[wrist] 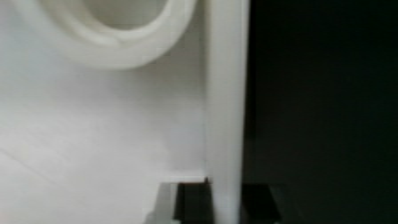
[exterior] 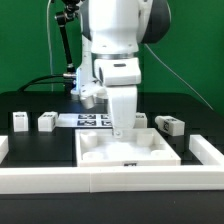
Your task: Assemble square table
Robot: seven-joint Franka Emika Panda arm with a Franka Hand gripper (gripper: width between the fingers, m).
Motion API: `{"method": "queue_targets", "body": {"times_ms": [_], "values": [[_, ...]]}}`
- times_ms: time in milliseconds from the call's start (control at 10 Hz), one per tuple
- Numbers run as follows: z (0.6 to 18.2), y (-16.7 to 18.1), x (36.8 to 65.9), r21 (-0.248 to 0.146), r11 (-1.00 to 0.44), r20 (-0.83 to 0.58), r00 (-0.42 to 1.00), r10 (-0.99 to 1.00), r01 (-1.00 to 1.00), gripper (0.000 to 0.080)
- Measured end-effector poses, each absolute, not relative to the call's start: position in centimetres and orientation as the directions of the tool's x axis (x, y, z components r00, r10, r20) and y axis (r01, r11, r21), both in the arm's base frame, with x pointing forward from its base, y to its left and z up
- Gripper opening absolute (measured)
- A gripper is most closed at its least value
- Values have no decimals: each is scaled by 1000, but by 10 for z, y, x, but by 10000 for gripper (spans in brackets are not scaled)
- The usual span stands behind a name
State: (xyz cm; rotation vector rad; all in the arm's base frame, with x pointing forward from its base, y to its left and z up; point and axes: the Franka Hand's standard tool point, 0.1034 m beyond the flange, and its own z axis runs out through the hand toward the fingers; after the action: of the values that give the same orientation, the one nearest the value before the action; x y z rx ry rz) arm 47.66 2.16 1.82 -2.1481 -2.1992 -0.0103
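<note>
Setting: green back wall, black table [exterior: 190, 110], seen from the exterior view. Item, at the exterior view's left: far-left leg [exterior: 20, 121], a small white tagged block, standing on the table near the back. Item, just beside it on the right: second leg [exterior: 46, 121], same kind, apart from the first. Item, next along: marker board [exterior: 92, 121], flat on the table, partly hidden by the arm. Item, centre: white robot arm [exterior: 118, 50], reaching straight down, its gripper [exterior: 120, 131] at the back rim of the tabletop [exterior: 128, 152]. Whether the fingers are spread, pressed together or pinching the rim cannot be told in either view. The tabletop, a white square tray, lies flat at the middle front of the table, just behind the border wall [exterior: 100, 180]. Item, right of the arm: third leg [exterior: 142, 120], partly behind the gripper. Item, further right: fourth leg [exterior: 170, 125], well apart from the two on the left. Item, along the front and right edge: the border wall, long, low and white. Wrist view: the tabletop's white inner face [wrist: 89, 130], a raised round ring [wrist: 116, 35] on it, an upright white rim [wrist: 228, 100], the black table beyond.
</note>
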Motion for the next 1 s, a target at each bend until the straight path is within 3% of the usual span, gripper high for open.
{"method": "queue_targets", "body": {"times_ms": [400, 900, 1000], "values": [[19, 50, 492, -29, 8, 57, -6, 998, 1000, 58], [19, 61, 494, -54, -19, 53, 22, 998, 998, 58], [18, 60, 494, -54, -20, 53, 23, 998, 998, 148]]}}
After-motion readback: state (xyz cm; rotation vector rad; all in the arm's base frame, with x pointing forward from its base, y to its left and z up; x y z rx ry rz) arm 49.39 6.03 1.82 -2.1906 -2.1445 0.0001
